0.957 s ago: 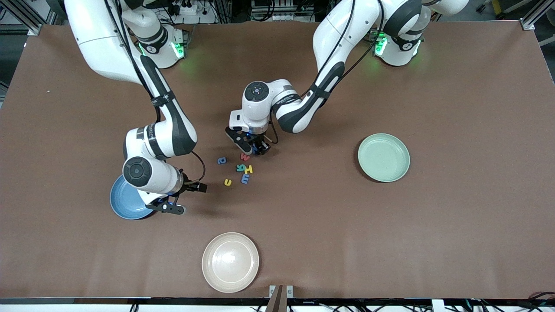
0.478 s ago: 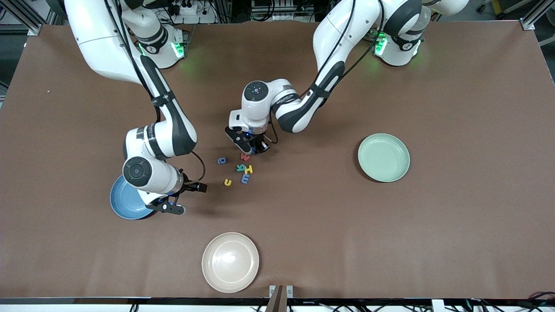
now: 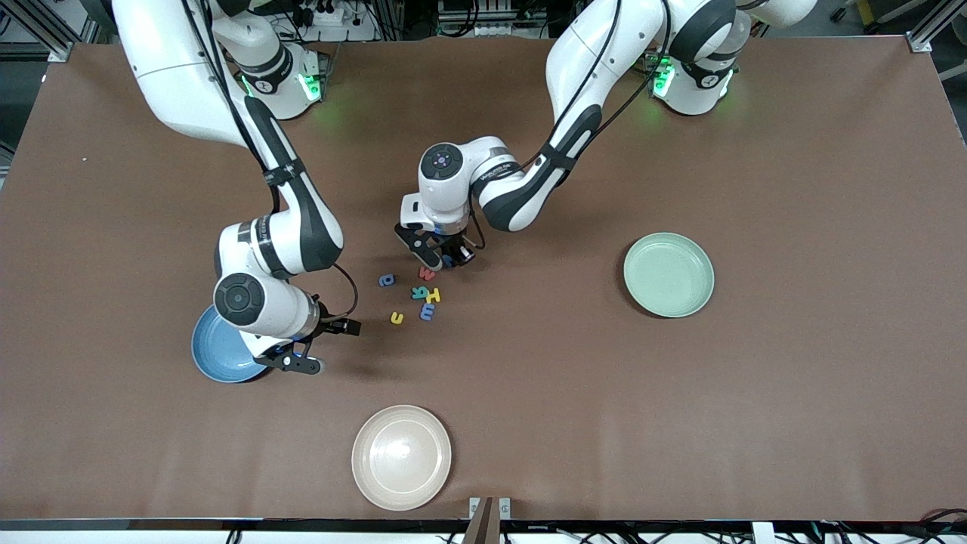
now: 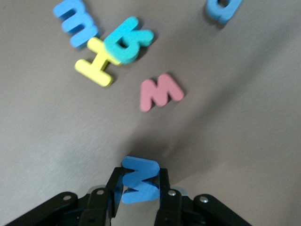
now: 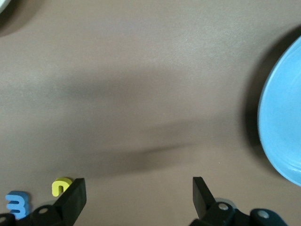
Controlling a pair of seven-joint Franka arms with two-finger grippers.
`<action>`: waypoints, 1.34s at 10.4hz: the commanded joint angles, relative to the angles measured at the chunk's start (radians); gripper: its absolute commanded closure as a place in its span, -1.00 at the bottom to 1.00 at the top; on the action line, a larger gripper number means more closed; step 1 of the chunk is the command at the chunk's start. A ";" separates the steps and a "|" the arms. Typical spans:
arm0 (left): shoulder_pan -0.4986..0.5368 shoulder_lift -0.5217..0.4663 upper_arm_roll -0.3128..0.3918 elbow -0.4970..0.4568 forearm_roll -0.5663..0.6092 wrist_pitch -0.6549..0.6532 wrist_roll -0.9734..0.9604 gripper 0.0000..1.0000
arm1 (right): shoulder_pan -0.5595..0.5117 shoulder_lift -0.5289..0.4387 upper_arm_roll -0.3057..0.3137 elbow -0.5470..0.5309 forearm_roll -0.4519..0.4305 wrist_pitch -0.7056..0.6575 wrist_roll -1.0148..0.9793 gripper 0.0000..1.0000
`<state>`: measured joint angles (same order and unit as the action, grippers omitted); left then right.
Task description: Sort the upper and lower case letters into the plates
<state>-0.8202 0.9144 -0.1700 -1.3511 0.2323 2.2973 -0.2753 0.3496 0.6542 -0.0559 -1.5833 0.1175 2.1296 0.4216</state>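
While a second ago the left claw (image 4: 139,188) sat low among the letters, it has since clenched on the blue W (image 4: 139,179) and is still down at the tabletop (image 3: 680,415); the red M (image 4: 160,91) lies at its 12 o'clock in the left wrist view. Unchanged, the right claw (image 5: 138,197) waits spread wide by the sky blue plate (image 3: 215,351); the mint green plate (image 3: 668,274) sits untouched.

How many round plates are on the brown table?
3: pale mint green plate toward the left arm's end, sky blue plate toward the right arm's end, cream-beige plate nearest the front camera.
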 commanded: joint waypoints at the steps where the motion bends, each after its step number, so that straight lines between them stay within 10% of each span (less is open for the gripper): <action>1: 0.001 -0.049 0.004 -0.006 -0.042 -0.083 -0.007 1.00 | 0.046 0.028 0.004 0.047 -0.016 0.000 0.061 -1.00; 8: 0.241 -0.164 -0.034 -0.040 -0.053 -0.372 0.258 1.00 | 0.153 0.169 0.002 0.204 -0.044 -0.002 0.216 -1.00; 14: 0.553 -0.426 -0.037 -0.518 -0.024 -0.232 0.575 1.00 | 0.147 0.188 0.005 0.189 -0.110 0.001 0.212 -1.00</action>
<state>-0.3435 0.5909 -0.1927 -1.6814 0.2022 1.9515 0.2175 0.5070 0.8296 -0.0586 -1.4080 0.0161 2.1375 0.6303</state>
